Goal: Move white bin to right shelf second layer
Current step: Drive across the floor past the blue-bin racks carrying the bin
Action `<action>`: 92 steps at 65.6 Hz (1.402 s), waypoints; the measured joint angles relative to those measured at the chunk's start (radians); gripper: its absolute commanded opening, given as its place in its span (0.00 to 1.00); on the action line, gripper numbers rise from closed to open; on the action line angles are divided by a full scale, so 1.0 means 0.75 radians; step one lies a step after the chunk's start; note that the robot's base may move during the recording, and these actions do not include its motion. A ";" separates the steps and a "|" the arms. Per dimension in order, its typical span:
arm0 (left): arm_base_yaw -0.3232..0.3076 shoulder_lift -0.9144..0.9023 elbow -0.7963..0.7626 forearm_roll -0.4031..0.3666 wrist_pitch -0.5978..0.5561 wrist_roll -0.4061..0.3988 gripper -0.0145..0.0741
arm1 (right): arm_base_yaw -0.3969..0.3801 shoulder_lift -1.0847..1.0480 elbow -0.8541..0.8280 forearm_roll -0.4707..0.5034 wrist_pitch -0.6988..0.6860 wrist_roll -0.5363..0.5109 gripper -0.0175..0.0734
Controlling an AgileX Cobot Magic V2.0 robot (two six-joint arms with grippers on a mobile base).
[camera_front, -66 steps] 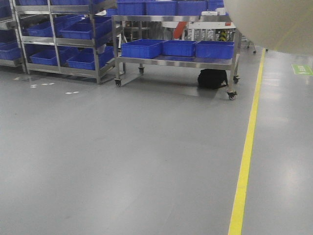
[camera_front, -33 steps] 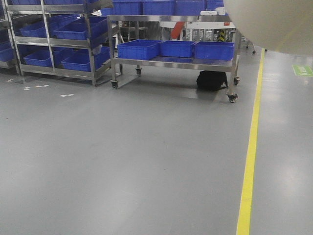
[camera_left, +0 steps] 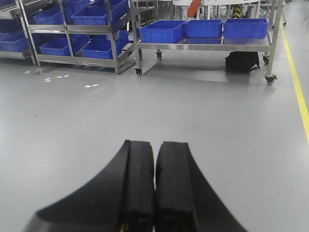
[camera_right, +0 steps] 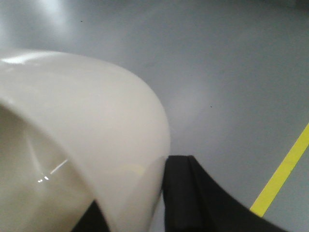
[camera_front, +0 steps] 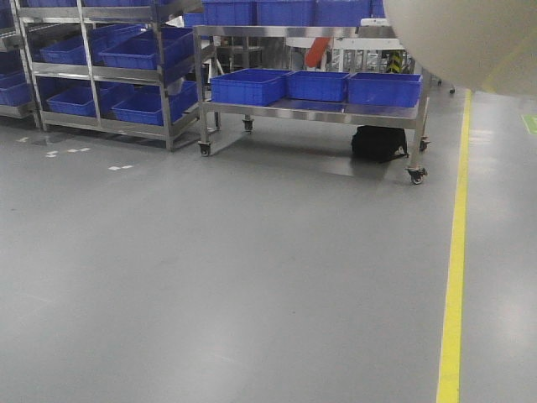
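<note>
1. Cream-white, smooth and faintly glossy plastic fills the upper right corner of your front view. This is the white bin [camera_front: 470,38], held in the air above the grey floor [camera_front: 210,277], and its rounded wall runs out of the frame.
2. Your right hand [camera_right: 137,193] is pinching the bin's wall near the rim. One matt black finger [camera_right: 183,193] lies against the outside of the curved wall. The other shows only as a dark shape on the inner side, at the lower edge of the wrist view.
3. Your left hand [camera_left: 155,147] holds nothing. Its two black wedge-shaped fingers are pressed together with only a thin seam between them, and it hangs over bare floor.
4. Ahead stands a brushed-steel table [camera_front: 310,113] on small castors. Three blue crates [camera_front: 317,86] with straight ribbed rims sit side by side on its lower level, and more crates sit on top.
5. A soft black bag [camera_front: 377,143] lies on the floor under the table's right end, near the castor leg.
6. To the left, steel racks [camera_front: 126,74] carry rows of blue crates on sloping levels.
7. A painted yellow line [camera_front: 456,277] runs along the right of the floor, which has a dull sheen.
</note>
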State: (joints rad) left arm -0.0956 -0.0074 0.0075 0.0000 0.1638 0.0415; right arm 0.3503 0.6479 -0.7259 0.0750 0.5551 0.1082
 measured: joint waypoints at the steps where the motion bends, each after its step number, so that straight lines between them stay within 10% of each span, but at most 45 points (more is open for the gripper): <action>1: 0.000 0.000 0.000 0.000 0.000 0.000 0.26 | 0.000 0.000 0.000 0.000 0.000 0.000 0.25; 92: 0.000 0.000 0.000 0.000 0.000 0.000 0.26 | 0.000 0.000 0.000 0.000 0.000 0.000 0.25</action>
State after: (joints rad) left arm -0.0956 -0.0074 0.0075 0.0000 0.1638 0.0415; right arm 0.3503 0.6479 -0.7259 0.0750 0.5551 0.1082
